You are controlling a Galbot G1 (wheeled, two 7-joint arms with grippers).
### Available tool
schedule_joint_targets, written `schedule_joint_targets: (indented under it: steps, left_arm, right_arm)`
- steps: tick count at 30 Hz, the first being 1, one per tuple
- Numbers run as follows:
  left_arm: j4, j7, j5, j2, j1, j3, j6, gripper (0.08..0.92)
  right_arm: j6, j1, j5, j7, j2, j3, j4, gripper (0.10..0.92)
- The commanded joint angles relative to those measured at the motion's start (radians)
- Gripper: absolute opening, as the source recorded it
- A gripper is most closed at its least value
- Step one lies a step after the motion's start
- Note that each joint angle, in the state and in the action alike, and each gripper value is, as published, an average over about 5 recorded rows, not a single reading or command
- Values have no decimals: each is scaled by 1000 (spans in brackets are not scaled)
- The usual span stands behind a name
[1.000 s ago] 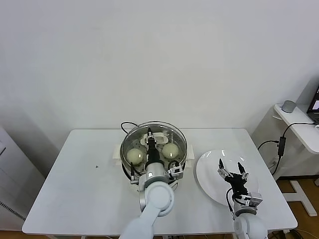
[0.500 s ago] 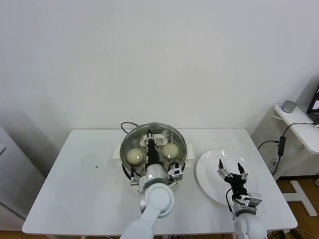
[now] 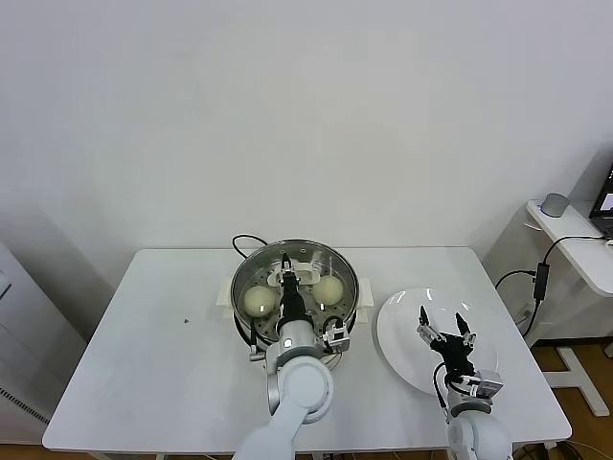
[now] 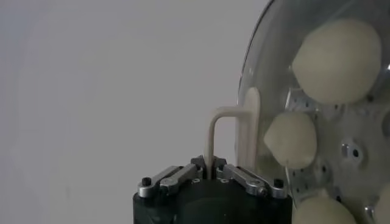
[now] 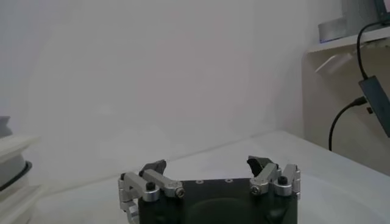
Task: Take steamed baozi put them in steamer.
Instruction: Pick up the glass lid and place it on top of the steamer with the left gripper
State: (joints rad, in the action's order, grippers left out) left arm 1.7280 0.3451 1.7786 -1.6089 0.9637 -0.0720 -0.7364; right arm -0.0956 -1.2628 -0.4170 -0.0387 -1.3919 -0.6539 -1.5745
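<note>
Centre of the head view: the round, shiny steel steamer (image 3: 251, 316) stood on the white surface (image 3: 163, 364), its perforated floor carrying smooth, domed, cream baozi (image 3: 259, 301). Over it sat a round glass lid (image 3: 342, 271) with a pale looped handle (image 4: 214, 131). The left tool (image 3: 287, 280) was closed on that handle. At lower right, the right tool (image 3: 442, 324) hung with fingers spread, holding nothing, over a flat white plate (image 3: 397, 331).

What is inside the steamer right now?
Under the glass lid, held by the left gripper, the steamer holds baozi; that arm hides part of the basket.
</note>
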Motion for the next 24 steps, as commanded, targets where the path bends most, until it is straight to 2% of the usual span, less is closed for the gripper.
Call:
schedule_joint_targets:
  steps: [1,6,18,24]
  left_arm:
    - [-2,-5,-4,-49,0,-1,-49,127]
    - [-18,-51,-33,-49,0,-5,-49,127]
    - [8,-73,-65,-49,21,-10,-49,134]
    - [91,-67,-73,-48,75,-15,-49,265]
  right_arm:
    - [-1,1,1,-1,-2,0,1,823]
    - [-1,2,2,-1,-2,0,2,823]
    - [-1,1,2,-1,-2,-1,-1,823]
    - [-1,1,2,-1,-4,-1,1,823]
